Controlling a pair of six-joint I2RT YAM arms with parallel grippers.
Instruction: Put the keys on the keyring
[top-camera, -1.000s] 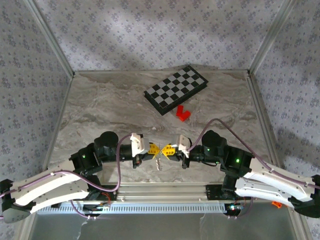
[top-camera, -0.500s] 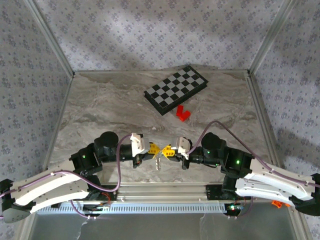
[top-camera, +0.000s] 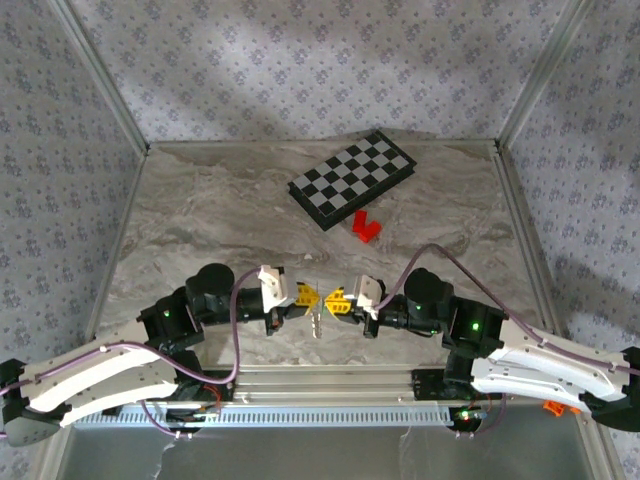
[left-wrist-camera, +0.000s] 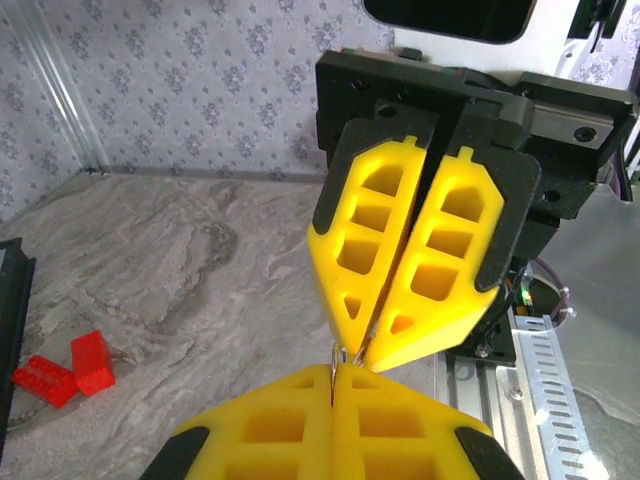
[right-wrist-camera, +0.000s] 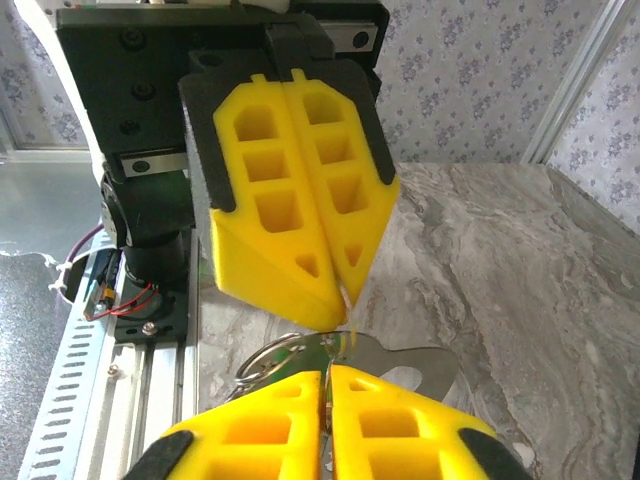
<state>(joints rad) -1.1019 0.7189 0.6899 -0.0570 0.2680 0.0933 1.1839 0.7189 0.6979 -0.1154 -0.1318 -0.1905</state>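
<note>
At the near edge of the table (top-camera: 200, 220), just ahead of the arm bases, the left gripper (top-camera: 305, 297) and the right gripper (top-camera: 336, 300) face each other tip to tip with a slight gap between them. A small silvery key (top-camera: 317, 322) hangs in that gap, just below the fingertips.

Left gripper: yellow pads pressed together. In its wrist view a thin loop of wire rises out of the seam between its fingers (left-wrist-camera: 260, 430), consistent with the keyring held edge-on. The tips of the right gripper (left-wrist-camera: 355, 350) stand directly above that wire, touching or nearly so.

Right gripper: pads slightly apart. In its wrist view the keyring (right-wrist-camera: 272, 345), a thin silvery wire ring, lies just beyond its tips, and the wire runs up to the gap between the pads. The key (right-wrist-camera: 405, 362), a flat silvery plate, sits beside the ring on the right. Whether these pads clamp the ring, the key or neither cannot be determined.

Elsewhere on the table: a checkered board (top-camera: 352, 178) lies at the far side, with red blocks (top-camera: 366, 227) just in front of it, well apart from both grippers.
</note>
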